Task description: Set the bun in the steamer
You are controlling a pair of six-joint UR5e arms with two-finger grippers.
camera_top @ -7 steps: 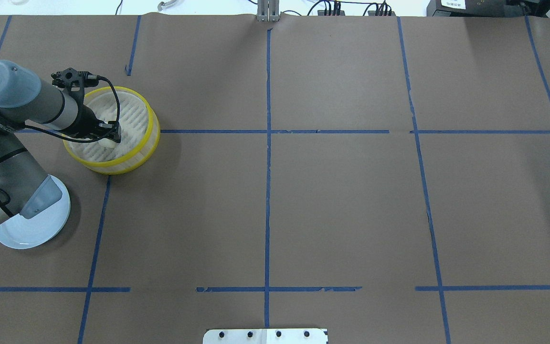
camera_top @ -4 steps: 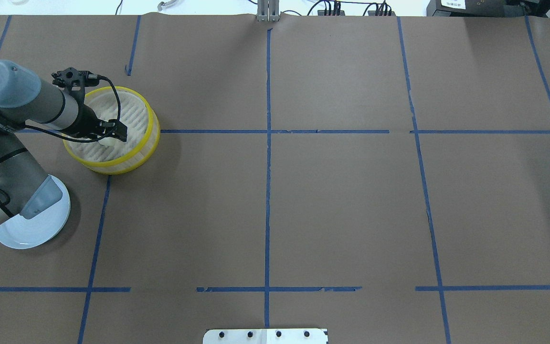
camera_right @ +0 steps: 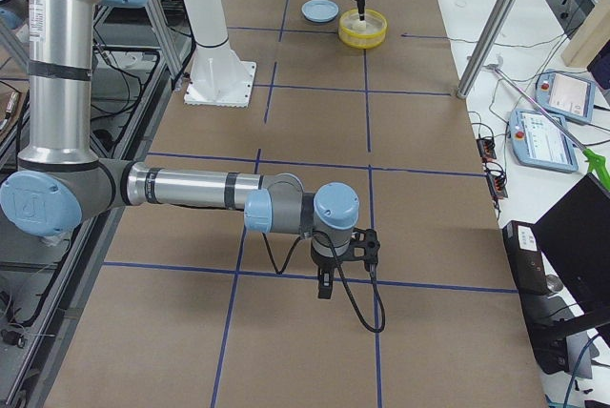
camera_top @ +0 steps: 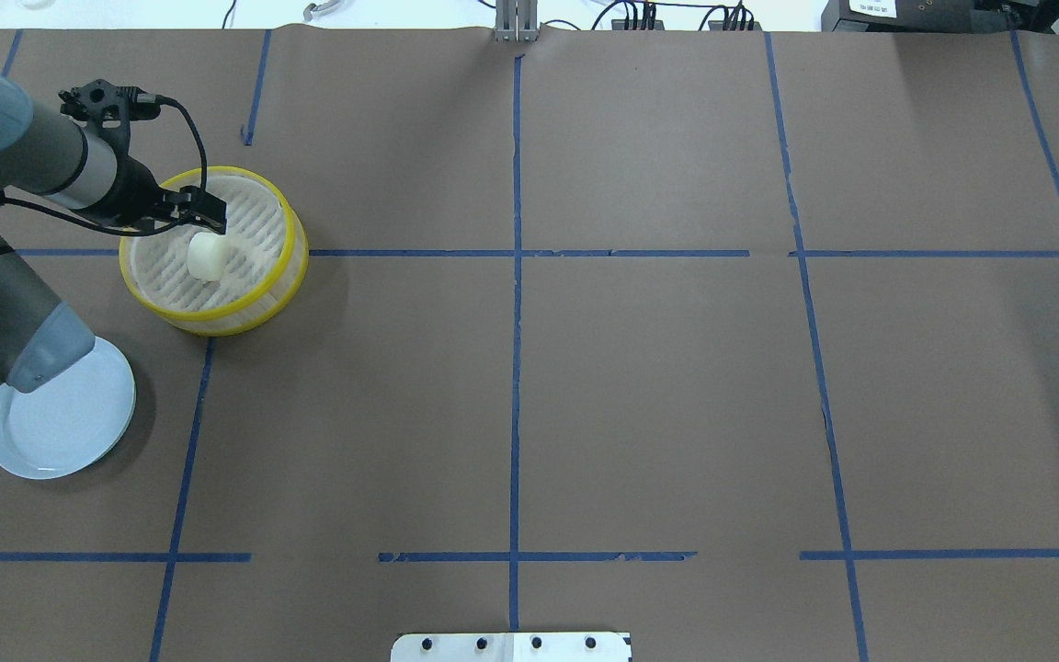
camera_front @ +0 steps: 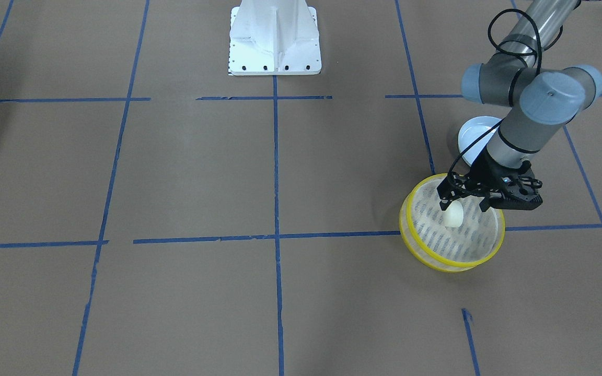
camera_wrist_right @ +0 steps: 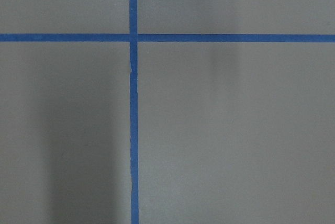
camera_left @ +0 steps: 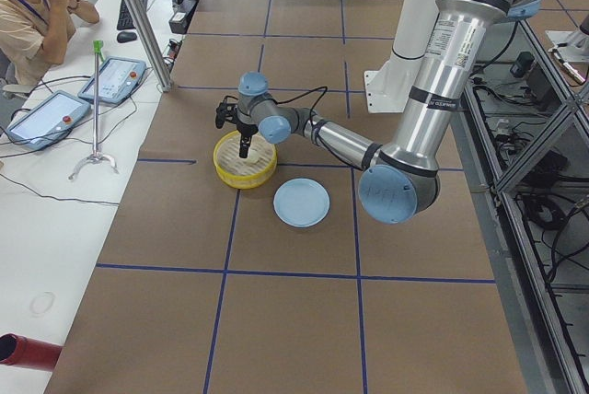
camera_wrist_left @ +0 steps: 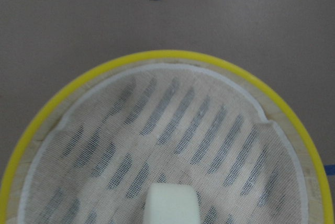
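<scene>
The cream-white bun (camera_top: pixel 206 256) lies free on the slatted floor of the yellow-rimmed steamer (camera_top: pixel 226 320), left of its middle. It also shows in the front view (camera_front: pixel 453 214) and at the bottom of the left wrist view (camera_wrist_left: pixel 171 205). My left gripper (camera_top: pixel 201 208) is open and empty, lifted just above the steamer's far-left part, with its fingers spread over the bun (camera_front: pixel 467 203). The steamer's rim (camera_wrist_left: pixel 172 55) fills the left wrist view. My right gripper (camera_right: pixel 324 284) hangs low over bare table far from the steamer, and it is open.
A pale blue plate (camera_top: pixel 61 423) lies bare near the steamer, partly under my left arm's wrist. The robot's white base (camera_front: pixel 275 42) stands at the table's middle edge. Blue tape lines cross the brown paper. An operator sits beyond the table's left end.
My left gripper opened, let go of the bun inside the steamer, then rose. The bun stays on the steamer floor.
</scene>
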